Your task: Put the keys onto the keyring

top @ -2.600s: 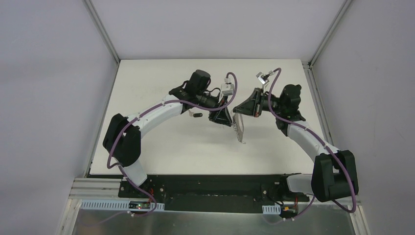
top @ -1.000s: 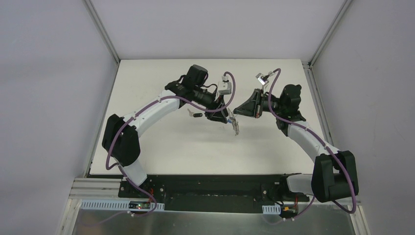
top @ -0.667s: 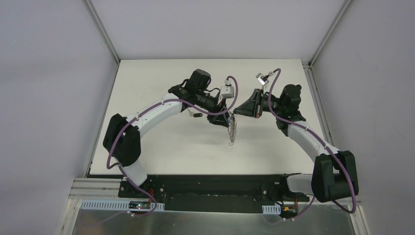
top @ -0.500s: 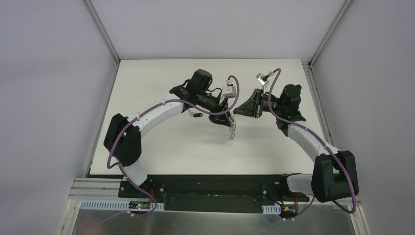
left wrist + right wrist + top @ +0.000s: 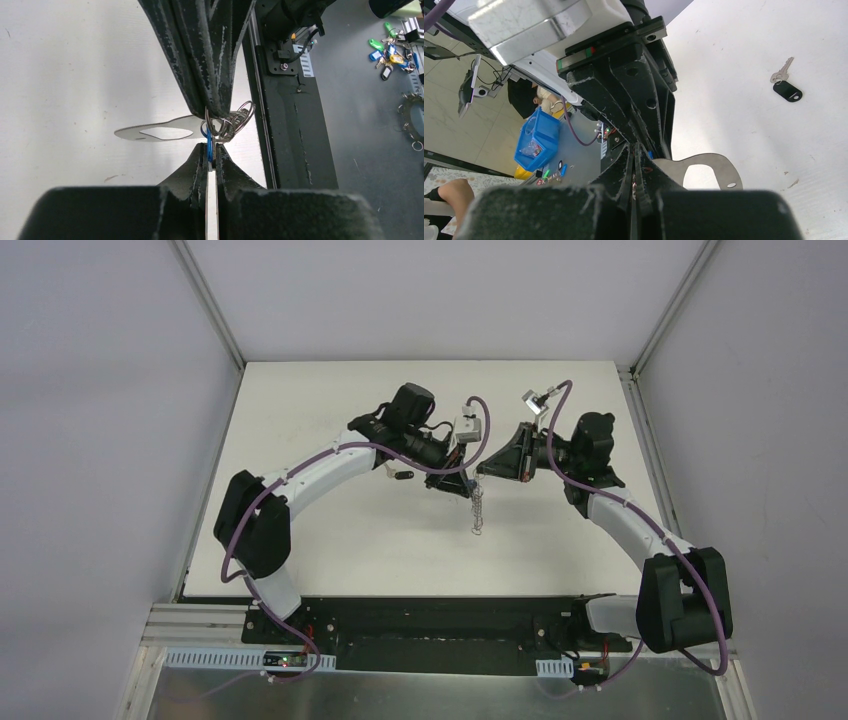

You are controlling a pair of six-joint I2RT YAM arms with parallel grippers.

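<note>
The white table (image 5: 330, 530) stands between plain grey walls (image 5: 100, 440), with a black rail along its near edge. The wrist views show a grey floor beside it with a heap of loose coloured keys (image 5: 389, 50) and a blue bin (image 5: 538, 137).

The 2 grippers meet tip to tip above the middle of the table. The left gripper (image 5: 211, 153) is pinched almost fully closed, and a blue sliver of the blue-tagged key (image 5: 207, 145) sits between its fingers (image 5: 192, 170). The right gripper (image 5: 633, 150) is fully closed and holds the keyring (image 5: 127, 133) at its clip side. The wire clips bunch around the right gripper's tips, and the pale plate sticks out sideways clear of the table. Whether the blue-tagged key is already on a clip cannot be told. The black-headed key (image 5: 787, 91) lies flat on the table, well apart from the grippers, under the left arm.

1 second ago the left jaws stood clearly wider; they have now closed. 2.6 seconds ago the keyring hung broadside and slanted in the top view; now it hangs edge-on and straight down. The black-headed key has not moved.
</note>
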